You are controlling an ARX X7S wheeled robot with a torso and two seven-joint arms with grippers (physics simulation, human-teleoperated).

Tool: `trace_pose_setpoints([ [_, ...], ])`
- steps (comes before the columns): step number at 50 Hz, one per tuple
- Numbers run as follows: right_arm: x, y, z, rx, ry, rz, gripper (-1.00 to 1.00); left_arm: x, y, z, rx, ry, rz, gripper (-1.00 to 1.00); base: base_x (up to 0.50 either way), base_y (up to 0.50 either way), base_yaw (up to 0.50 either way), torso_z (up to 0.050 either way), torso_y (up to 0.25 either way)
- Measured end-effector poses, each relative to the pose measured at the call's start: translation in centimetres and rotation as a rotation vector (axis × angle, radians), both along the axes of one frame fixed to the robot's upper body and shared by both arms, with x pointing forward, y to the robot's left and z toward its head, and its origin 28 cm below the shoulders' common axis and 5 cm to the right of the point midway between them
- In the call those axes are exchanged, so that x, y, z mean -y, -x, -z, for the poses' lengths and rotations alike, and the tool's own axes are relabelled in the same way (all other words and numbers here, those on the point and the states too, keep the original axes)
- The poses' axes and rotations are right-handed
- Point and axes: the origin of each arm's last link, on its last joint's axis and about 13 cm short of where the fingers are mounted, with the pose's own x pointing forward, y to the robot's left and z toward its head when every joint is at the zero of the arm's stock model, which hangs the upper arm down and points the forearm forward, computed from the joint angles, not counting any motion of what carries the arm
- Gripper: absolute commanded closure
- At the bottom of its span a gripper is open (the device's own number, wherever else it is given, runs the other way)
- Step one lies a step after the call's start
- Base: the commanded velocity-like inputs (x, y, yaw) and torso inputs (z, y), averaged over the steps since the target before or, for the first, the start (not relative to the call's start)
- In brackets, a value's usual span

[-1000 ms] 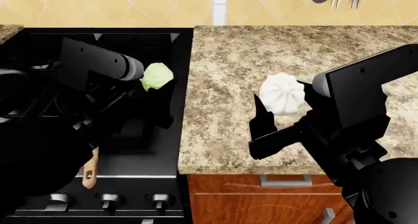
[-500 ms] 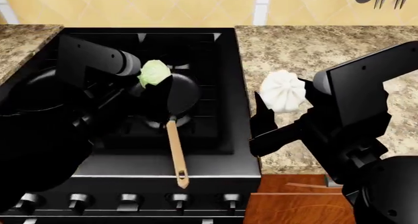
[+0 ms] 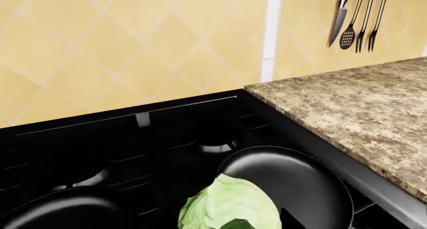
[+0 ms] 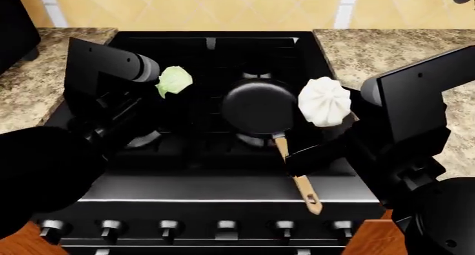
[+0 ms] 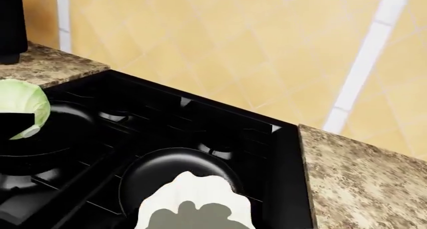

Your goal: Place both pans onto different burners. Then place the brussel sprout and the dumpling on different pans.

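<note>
Head view: both pans sit on burners of the stove (image 4: 222, 180); the wooden-handled pan (image 4: 260, 107) lies between the two pincers. The left pincer (image 4: 164, 91) pinches the brussel sprout (image 4: 174, 81), the right pincer (image 4: 319, 124) the dumpling (image 4: 324, 101).

Left wrist view: the sprout hangs beside that pan, with the second pan (image 3: 63, 214) probably nearer.

Both drops remain.

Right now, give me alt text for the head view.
Left end effector holds the brussel sprout over the stove; right end effector holds the dumpling beside the wooden-handled pan on a burner.
</note>
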Motion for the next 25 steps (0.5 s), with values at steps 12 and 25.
trace_pose_setpoints([
  [12, -0.01, 0.06, -0.03, 0.0, -0.01, 0.0, 1.0, -0.16, -0.17, 0.0, 0.003, -0.004, -0.018, 1.0, 0.0, 0.33, 0.0, 0.002, 0.001],
  [25, 0.05, -0.13, -0.1, 0.002, -0.021, 0.0, 1.0, -0.19, -0.43, 0.11, 0.006, -0.001, -0.028, 1.0, 0.0, 0.0, 0.0, 0.0, 0.001],
])
